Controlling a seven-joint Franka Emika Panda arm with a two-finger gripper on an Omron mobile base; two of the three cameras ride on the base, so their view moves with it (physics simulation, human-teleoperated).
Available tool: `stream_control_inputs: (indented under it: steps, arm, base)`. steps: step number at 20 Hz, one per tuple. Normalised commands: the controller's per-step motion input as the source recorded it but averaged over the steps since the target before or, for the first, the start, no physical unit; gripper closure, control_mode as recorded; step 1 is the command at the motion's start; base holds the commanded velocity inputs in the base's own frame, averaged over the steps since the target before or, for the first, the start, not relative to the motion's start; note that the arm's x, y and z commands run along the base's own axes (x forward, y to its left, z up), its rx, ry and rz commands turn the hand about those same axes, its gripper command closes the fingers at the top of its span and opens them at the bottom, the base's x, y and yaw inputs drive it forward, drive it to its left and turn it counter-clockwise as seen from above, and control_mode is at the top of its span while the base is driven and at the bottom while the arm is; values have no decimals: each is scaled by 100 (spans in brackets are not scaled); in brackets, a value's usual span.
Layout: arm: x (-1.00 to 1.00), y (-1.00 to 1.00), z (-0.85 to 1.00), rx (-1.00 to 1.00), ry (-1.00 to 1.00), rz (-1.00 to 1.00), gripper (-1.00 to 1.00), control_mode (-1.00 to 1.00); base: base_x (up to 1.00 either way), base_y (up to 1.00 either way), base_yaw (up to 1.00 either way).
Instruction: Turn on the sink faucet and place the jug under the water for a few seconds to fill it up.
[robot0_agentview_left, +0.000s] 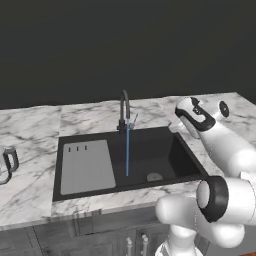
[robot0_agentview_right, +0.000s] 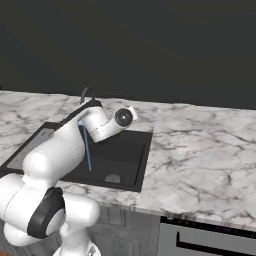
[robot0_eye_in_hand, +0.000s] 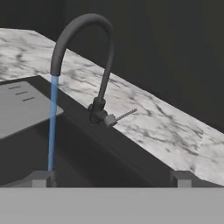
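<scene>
The jaws (robot0_eye_in_hand: 112, 178) stand wide apart and hold nothing; the two grey finger tips (robot0_eye_in_hand: 41, 178) rise at the bottom of the hand view, one on each side. In front of them is the sink faucet (robot0_eye_in_hand: 94, 65), its small lever pointing to the side. From its spout the water (robot0_agentview_left: 127, 150) falls in a thin blue line into the black sink (robot0_agentview_left: 165, 150), near the round drain. The jug (robot0_agentview_left: 6, 164) stands upright on the marble surface (robot0_agentview_left: 30, 130), well apart from the sink, on its left.
</scene>
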Motion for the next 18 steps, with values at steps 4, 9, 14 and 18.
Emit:
stream_control_inputs:
  steps: [4,9,14,18]
  arm:
    - [-54,22,19,0,0,14,-100,-100]
    - [-50,26,8,0,0,12,-100,-100]
    - [-63,32,4,0,0,10,-100,-100]
    - [-58,25,14,0,3,4,-100,-100]
  base:
    - [0,0,0]
    - [0,0,0]
    - [0,0,0]
    - [0,0,0]
